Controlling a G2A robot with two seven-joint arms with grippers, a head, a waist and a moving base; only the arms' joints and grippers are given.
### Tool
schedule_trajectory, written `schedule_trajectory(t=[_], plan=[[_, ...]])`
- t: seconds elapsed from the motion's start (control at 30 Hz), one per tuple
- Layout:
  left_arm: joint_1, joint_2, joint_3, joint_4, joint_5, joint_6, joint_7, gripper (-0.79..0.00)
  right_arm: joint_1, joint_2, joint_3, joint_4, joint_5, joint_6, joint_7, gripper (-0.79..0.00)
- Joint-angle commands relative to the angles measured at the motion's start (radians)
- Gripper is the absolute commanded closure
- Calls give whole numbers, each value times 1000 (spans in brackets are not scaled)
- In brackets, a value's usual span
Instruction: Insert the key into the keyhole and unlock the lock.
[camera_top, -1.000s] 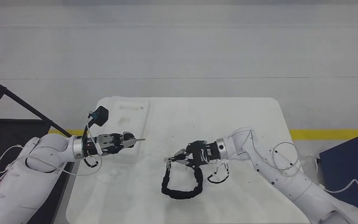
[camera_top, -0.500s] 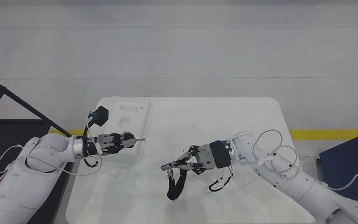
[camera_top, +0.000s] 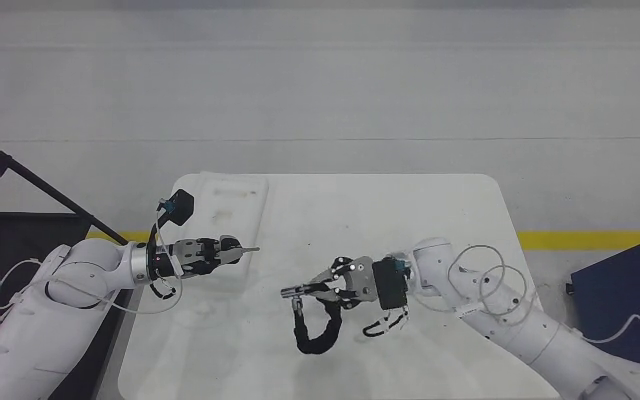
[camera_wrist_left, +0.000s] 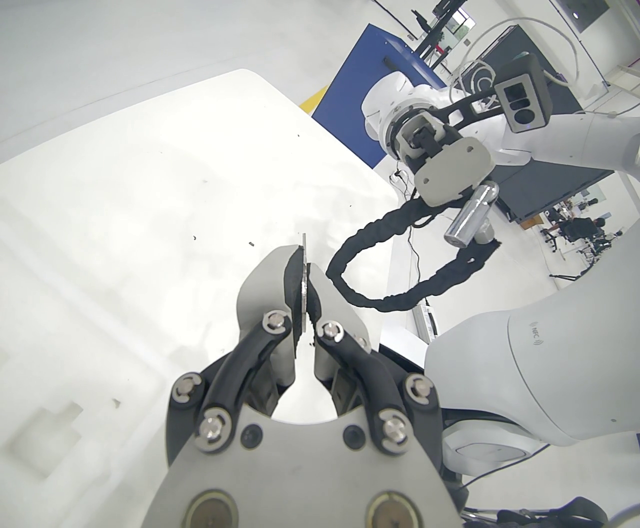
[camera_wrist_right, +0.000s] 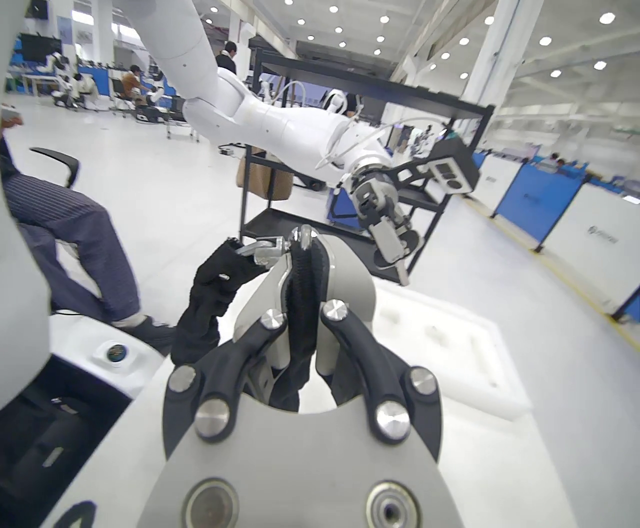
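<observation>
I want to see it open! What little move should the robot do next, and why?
Probably bring the left hand with the key toward the metal end of the lock. The key is gripped, the right hand holds the lock up off the table, but they are apart.

Colours, table lot: white, black, silver, grey.
Table (camera_top: 430, 215) plain white; foam tray (camera_top: 235, 200) at its far left corner white, unpatterned. Key (camera_wrist_left: 303, 290) bare silver metal. Lock (camera_wrist_left: 470, 215) polished silver barrel, its cable loop (camera_wrist_left: 380, 300) sleeved in matt black weave. Left gripper (camera_wrist_left: 302, 260) and right gripper (camera_wrist_right: 302, 250): pale grey fingers, black pads and links, silver screw heads. Floor (camera_top: 320, 80) pale grey, one yellow stripe (camera_top: 570, 240).
</observation>
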Motion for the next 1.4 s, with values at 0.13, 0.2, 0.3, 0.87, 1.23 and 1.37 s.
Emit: schedule_trajectory(t=[0.13,0.2,0.3,0.87,1.23,1.37], plan=[[0,0,0,0,0,0,0,0,-7,-34,-50,118,-192,297,-408,0],[0,0,0,0,0,0,0,0,9,-44,-58,211,-241,388,-488,0],[0,0,0,0,0,0,0,0,23,-61,-63,298,-319,496,-516,0],[0,0,0,0,0,0,0,0,25,-76,-38,355,-305,571,-560,0],[0,0,0,0,0,0,0,0,25,-76,-38,355,-305,571,-560,0],[0,0,0,0,0,0,0,0,25,-76,-38,355,-305,571,-560,0]])
